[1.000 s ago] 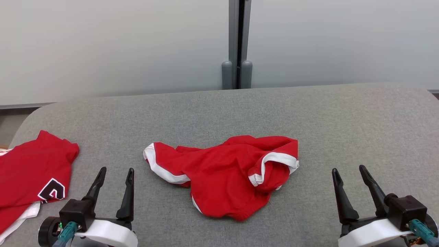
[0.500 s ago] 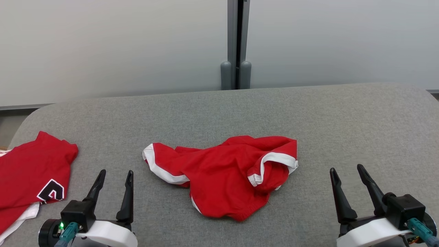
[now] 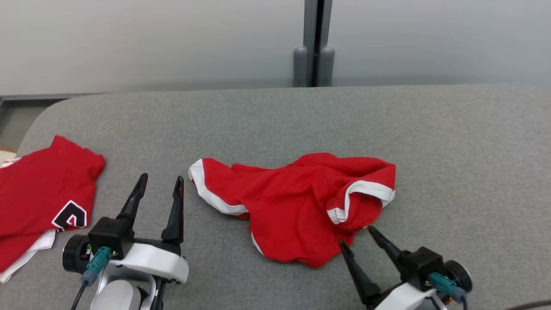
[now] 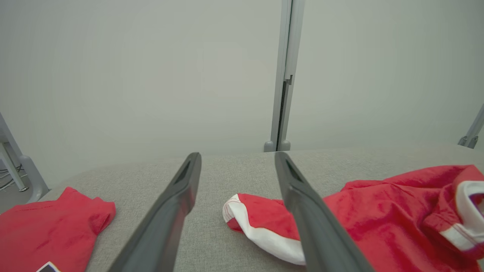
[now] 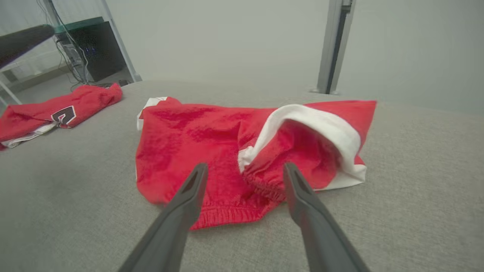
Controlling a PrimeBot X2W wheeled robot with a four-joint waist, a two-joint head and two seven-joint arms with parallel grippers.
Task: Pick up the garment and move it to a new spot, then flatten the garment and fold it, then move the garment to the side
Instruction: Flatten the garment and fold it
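— What do the arm ends look like?
— The left gripper [image 3: 162, 177] has two long black fingers [image 3: 133, 201] that narrow to points. They are set in a boxy black block [image 3: 109, 234] over a glossy white shell [image 3: 150, 260].
— Any wiring?
— A teal plug [image 3: 98, 260] trails a dark cable [image 3: 81, 291], beside a round black drum [image 3: 72, 258] and a small green light [image 3: 89, 248]. The right gripper [image 3: 355, 235] is built alike, teal plug included.

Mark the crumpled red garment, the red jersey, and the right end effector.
crumpled red garment [image 3: 292, 206]: head view, central red cloth.
red jersey [image 3: 45, 176]: head view, cloth above emblem.
right end effector [image 3: 356, 235]: head view, between its fingertips.
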